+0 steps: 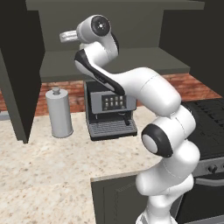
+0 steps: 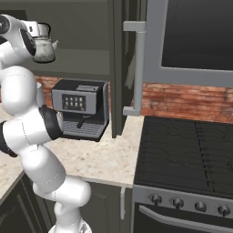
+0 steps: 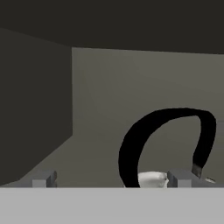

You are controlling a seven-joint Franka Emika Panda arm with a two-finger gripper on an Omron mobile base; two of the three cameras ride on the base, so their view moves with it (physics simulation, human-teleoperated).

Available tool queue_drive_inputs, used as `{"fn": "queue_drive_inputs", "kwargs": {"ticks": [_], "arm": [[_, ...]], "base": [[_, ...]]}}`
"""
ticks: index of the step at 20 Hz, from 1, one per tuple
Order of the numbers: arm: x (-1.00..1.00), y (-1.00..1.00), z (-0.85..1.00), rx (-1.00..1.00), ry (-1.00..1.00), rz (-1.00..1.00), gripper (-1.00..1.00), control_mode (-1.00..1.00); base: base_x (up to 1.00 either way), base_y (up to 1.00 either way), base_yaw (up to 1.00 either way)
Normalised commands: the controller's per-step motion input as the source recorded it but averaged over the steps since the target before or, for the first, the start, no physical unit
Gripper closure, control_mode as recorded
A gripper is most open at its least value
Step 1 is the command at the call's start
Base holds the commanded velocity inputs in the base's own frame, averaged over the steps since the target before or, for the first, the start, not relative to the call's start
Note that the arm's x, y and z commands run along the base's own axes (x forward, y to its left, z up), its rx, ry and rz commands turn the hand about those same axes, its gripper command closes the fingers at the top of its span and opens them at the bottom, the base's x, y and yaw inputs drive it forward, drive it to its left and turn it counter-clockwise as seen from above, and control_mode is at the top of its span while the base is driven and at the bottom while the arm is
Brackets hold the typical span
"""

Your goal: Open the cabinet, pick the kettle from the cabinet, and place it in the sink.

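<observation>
Squat silvery kettle (image 2: 44, 51) – black arched handle

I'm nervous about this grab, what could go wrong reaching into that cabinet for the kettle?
The open gripper sits off-centre: the kettle handle arches toward the right finger, so closing now might clip or tip it. The kettle stands near the shelf's front edge in the cabinet, above the coffee machine; a nudge could drop it.

Matt black kettle (image 3: 131, 144) handle, matt cabinet (image 3: 39, 96) interior
</observation>
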Motion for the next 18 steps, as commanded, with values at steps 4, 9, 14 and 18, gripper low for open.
{"fn": "queue_drive_inputs", "kwargs": {"ticks": [4, 9, 14, 18], "arm": [[0.01, 0.00, 0.00, 0.01, 0.00, 0.00, -1.00, -1.00], [0.00, 0.01, -0.01, 0.02, 0.00, 0.00, -1.00, -1.00], [0.00, 0.08, -0.03, 0.01, 0.00, 0.00, 1.00, -1.00], [-0.03, 0.02, -0.04, 0.05, 0.00, 0.00, 1.00, -1.00]], "base": [[0.00, 0.00, 0.00], [0.00, 0.00, 0.00], [0.00, 0.00, 0.00], [0.00, 0.00, 0.00]]}}
